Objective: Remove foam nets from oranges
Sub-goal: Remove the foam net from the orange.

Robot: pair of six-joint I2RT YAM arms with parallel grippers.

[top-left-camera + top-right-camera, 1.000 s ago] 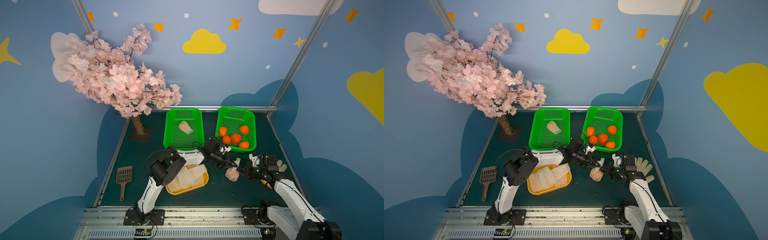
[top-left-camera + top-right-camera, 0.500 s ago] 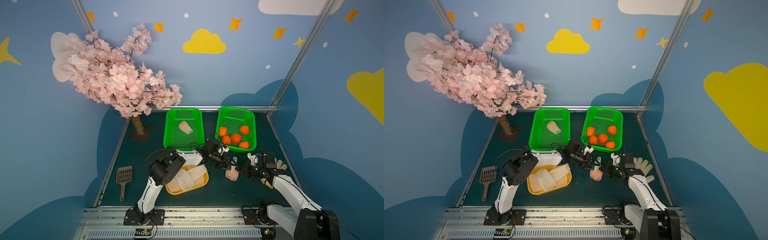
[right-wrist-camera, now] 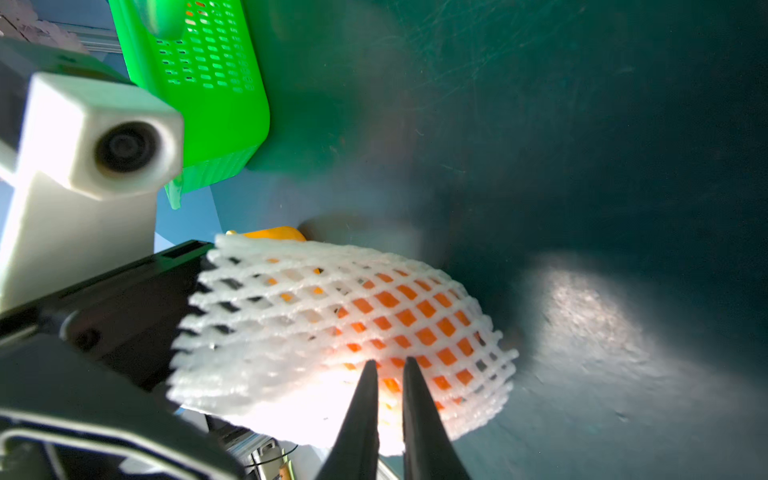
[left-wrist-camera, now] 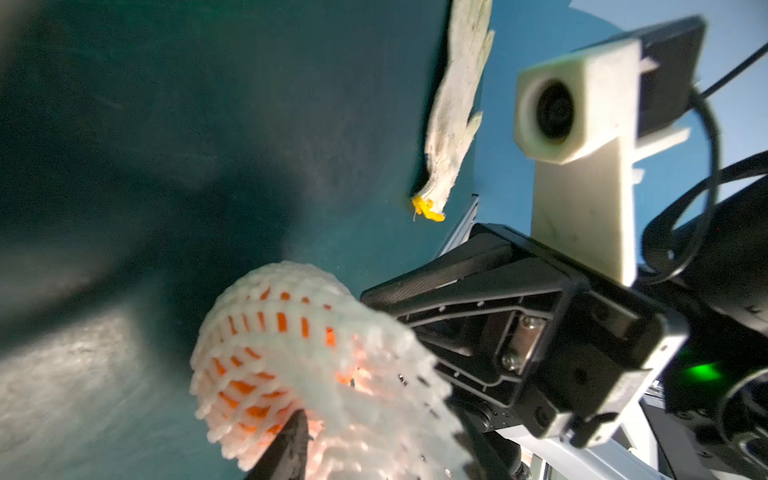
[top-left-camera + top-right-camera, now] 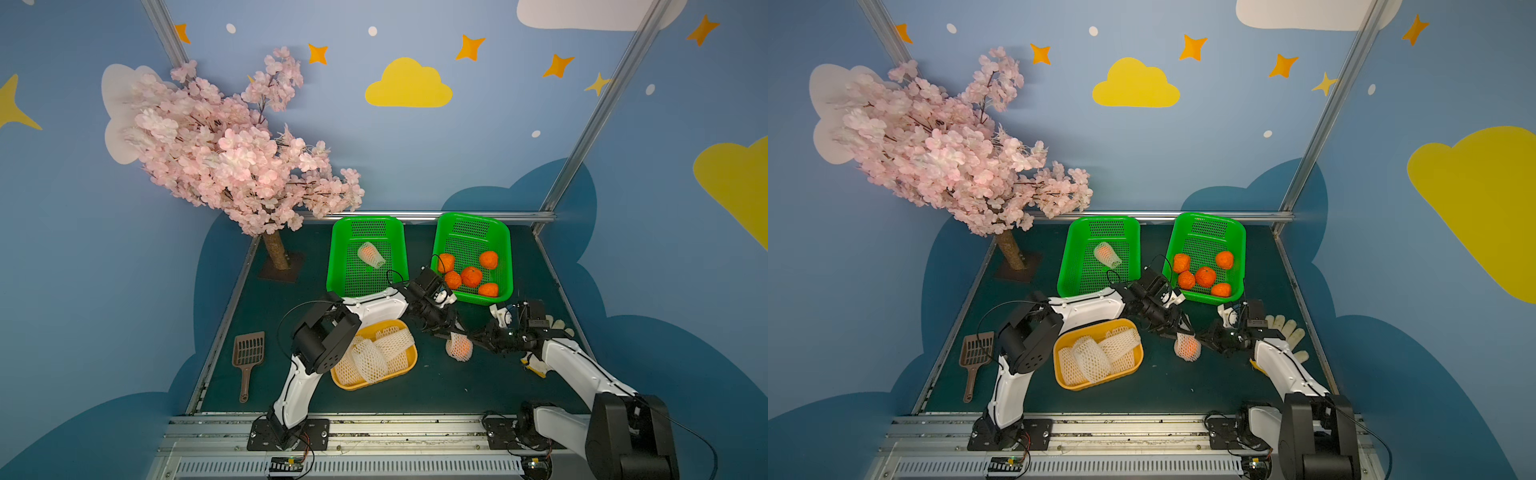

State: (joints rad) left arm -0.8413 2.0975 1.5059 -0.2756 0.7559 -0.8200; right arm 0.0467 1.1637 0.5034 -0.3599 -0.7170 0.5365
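One orange in a white foam net [image 5: 458, 347] [image 5: 1187, 347] sits mid-table between both grippers. My left gripper [image 5: 449, 332] [image 5: 1177, 330] reaches it from the far left. Its jaws stand apart at the net's flared open end [image 4: 291, 345], with one finger [image 4: 286, 440] against the mesh. Whether the fingers are inside the net or around it I cannot tell. My right gripper [image 3: 389, 362] [image 5: 473, 341] comes in from the right, its thin fingers [image 3: 361, 415] nearly together and pinching the mesh [image 3: 332, 324] over the orange.
The far left green basket [image 5: 368, 220] holds another netted orange [image 5: 371, 254]. The far right green basket [image 5: 471, 217] holds several bare oranges [image 5: 471, 276]. A yellow tray [image 5: 365, 384] of empty nets [image 5: 378, 349] lies under the left arm. A glove [image 5: 557, 324], scoop [image 5: 248, 357] and tree [image 5: 232, 153] stand aside.
My left gripper's jaws have gone from shut to standing apart at the net's end. The right gripper has edged in toward the orange. The netted orange has hardly shifted.
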